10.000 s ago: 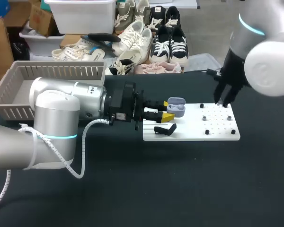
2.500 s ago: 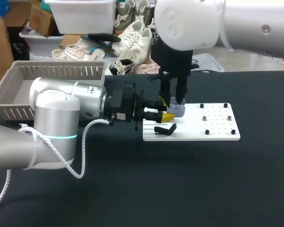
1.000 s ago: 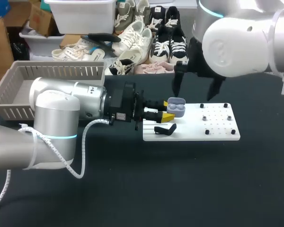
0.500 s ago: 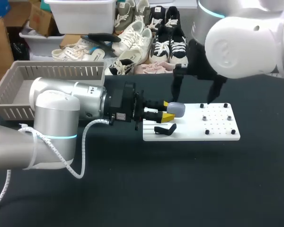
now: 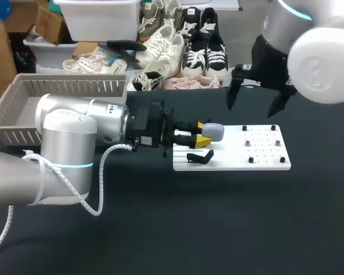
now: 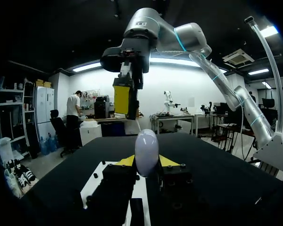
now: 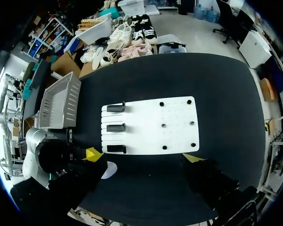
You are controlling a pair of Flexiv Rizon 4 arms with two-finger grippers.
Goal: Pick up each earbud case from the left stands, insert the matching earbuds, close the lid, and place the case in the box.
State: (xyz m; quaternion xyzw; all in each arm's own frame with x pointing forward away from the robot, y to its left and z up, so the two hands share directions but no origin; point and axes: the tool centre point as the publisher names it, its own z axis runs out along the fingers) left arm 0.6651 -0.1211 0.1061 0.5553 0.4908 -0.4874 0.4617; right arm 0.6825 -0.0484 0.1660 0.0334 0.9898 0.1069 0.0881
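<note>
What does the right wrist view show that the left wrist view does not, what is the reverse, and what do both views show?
Only the right wrist view: the basket beside the board, and all three stands in a row on it. Only the left wrist view: the left end effector shut on the closed case, seen close, with the right arm raised above the table. Both: the board, the case, and the right end effector, which is open.

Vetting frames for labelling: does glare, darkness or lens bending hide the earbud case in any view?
Head view: evenly lit, earbud case plain in left hand. Left wrist view: case bright, surroundings dim. Right wrist view: table edges bow, case nearly hidden.
</note>
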